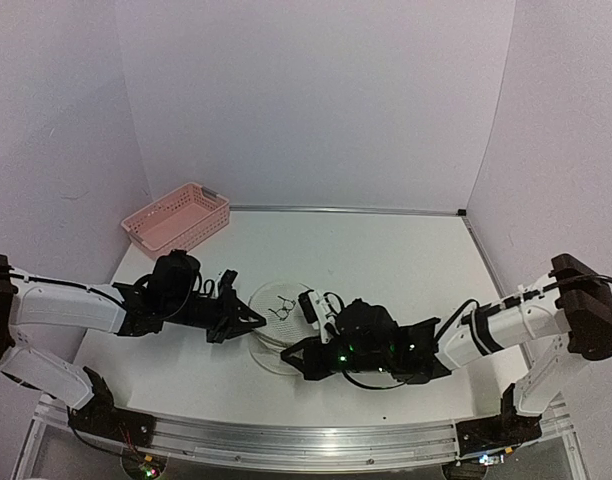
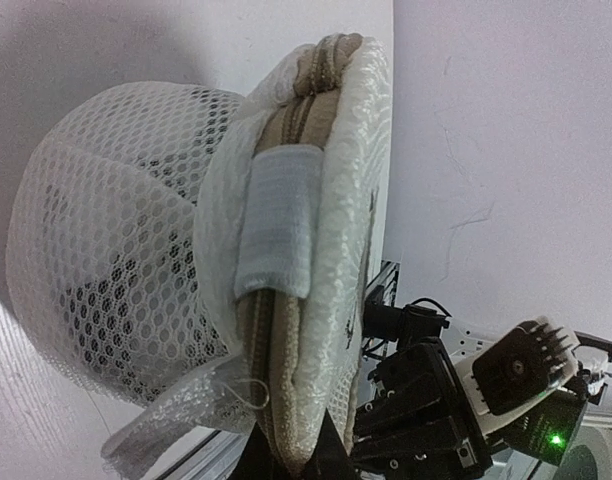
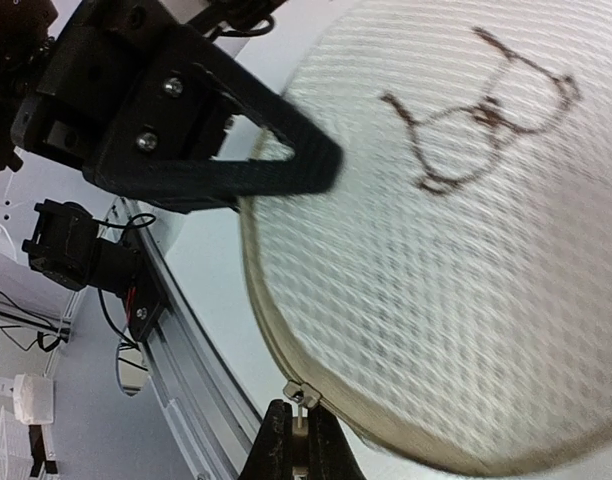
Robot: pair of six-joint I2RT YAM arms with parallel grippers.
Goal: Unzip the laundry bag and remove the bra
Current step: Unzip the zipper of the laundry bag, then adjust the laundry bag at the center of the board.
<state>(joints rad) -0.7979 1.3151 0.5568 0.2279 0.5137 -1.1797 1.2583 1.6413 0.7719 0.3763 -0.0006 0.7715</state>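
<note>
The laundry bag (image 1: 279, 322), a round white mesh case with a black glasses logo (image 3: 481, 115), lies on the table between my two grippers. My left gripper (image 1: 248, 322) is shut on the bag's zip rim at its left side. In the left wrist view the rim (image 2: 286, 330) runs down between the fingertips of that gripper (image 2: 291, 458). My right gripper (image 1: 292, 356) is at the bag's near edge. In the right wrist view this gripper (image 3: 294, 432) is shut on the small metal zip pull (image 3: 302, 395). The bra is hidden; only dark patches show through the mesh (image 2: 96, 290).
A pink slotted basket (image 1: 176, 218) stands at the back left by the wall. The table's front rail (image 1: 286, 435) runs close below the bag. White walls close in the table on three sides.
</note>
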